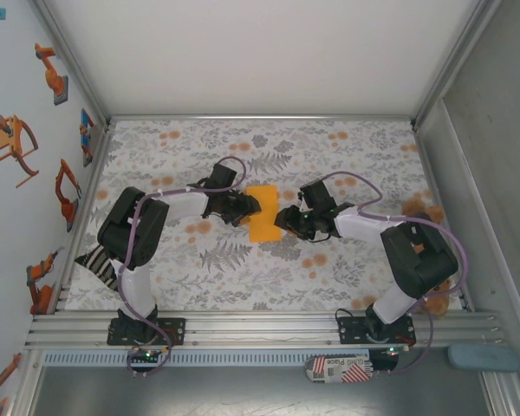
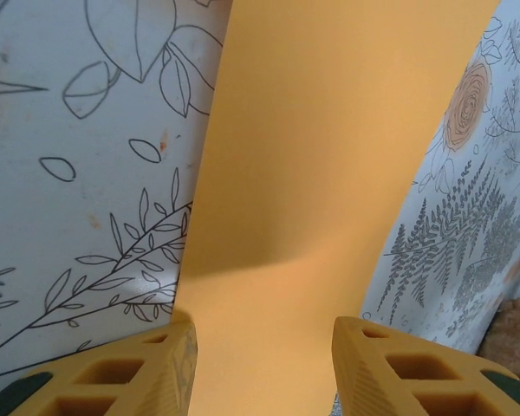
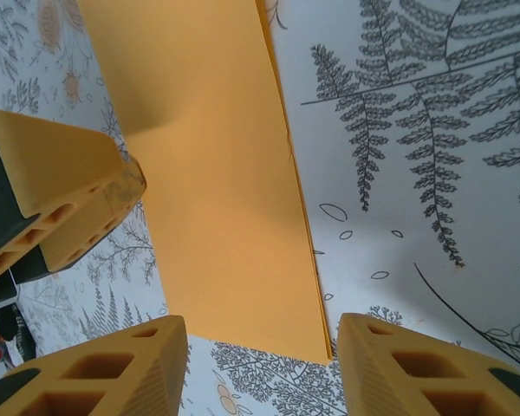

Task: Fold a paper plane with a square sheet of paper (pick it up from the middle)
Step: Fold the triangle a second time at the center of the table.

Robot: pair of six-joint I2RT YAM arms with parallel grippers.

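The thin orange-yellow paper sheet point(image 1: 262, 214) lies flat mid-worktop point(image 1: 243, 269), seemingly folded once in half. The left fingers point(image 2: 169, 368) and right fingers point(image 3: 399, 368) stand open at either side of it. The nose and wing folds have not been made.

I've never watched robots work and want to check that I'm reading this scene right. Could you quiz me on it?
1. True or false: the orange paper is already a pointed dart.
2. Where does the paper lie? A) between the left gripper and the right gripper; B) in a far corner of the flowered cloth; C) off the cloth.
3. Fill in: both grippers are ___ (open or shut).
Key: 1 false, it is a flat rectangle; 2 A; 3 open.
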